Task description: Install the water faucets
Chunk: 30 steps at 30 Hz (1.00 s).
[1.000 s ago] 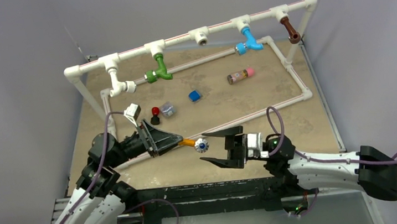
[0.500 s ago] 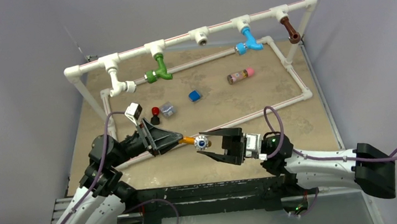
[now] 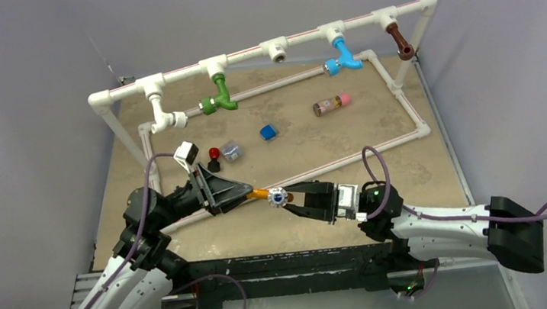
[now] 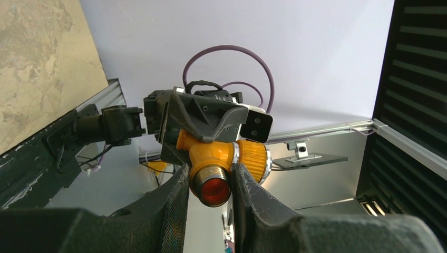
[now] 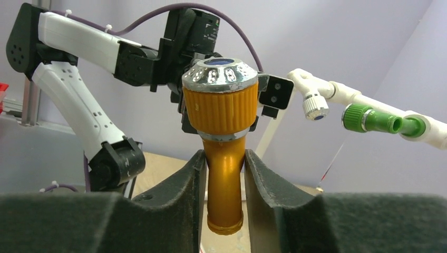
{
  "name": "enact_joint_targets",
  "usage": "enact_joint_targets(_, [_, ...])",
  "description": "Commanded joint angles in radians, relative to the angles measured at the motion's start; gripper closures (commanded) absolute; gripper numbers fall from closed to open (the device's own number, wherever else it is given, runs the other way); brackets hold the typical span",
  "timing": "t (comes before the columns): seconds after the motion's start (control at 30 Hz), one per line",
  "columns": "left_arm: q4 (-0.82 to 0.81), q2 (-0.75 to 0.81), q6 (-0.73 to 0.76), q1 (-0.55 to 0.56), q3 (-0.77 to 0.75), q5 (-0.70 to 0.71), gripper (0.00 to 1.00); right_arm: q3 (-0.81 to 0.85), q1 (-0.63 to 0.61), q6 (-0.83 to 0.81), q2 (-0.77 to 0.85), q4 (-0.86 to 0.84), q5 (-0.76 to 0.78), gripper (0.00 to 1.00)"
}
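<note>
An orange faucet (image 3: 262,195) with a silver-capped ridged knob hangs in the air above the table's near middle, between both grippers. My left gripper (image 3: 248,194) is shut on its threaded inlet end (image 4: 215,182). My right gripper (image 3: 291,199) is shut on its spout (image 5: 223,179), with the knob (image 5: 220,100) above the fingers. A green faucet (image 3: 218,99), a blue faucet (image 3: 342,58) and a brown faucet (image 3: 399,40) are fitted on the white pipe frame (image 3: 297,38) at the back. The green faucet also shows in the right wrist view (image 5: 377,120).
An open white fitting stands on the frame at back centre (image 3: 275,48) and a white faucet at back left (image 3: 169,121). On the table lie a pink-and-brown cylinder (image 3: 331,105), a blue cube (image 3: 267,132), a grey block (image 3: 231,151) and a small red-and-black piece (image 3: 213,158). A low pipe (image 3: 377,147) crosses behind the grippers.
My right gripper, already at the orange faucet, closed its wide-open fingers onto the spout. The left gripper kept holding the faucet almost still.
</note>
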<state>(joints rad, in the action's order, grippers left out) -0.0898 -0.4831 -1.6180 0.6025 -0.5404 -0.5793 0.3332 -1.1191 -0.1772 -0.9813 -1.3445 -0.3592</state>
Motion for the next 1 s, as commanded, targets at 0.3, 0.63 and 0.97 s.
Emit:
enact_joint_targets(0.3, [-0.063, -0.003, -0.036, -0.001, 0.008, -0.023, 0.86, 0.044, -0.004, -0.008, 0.017, -0.045, -0.013, 1.0])
enact_joint_targets(0.63, [0.167, -0.025, 0.141, -0.001, -0.136, 0.013, 0.35, 0.049, -0.004, 0.023, 0.164, 0.126, 0.052, 1.0])
enact_joint_targets(0.97, [0.304, -0.131, 0.42, -0.002, -0.39, 0.034, 0.33, 0.212, -0.003, 0.058, 0.311, 0.61, 0.314, 1.0])
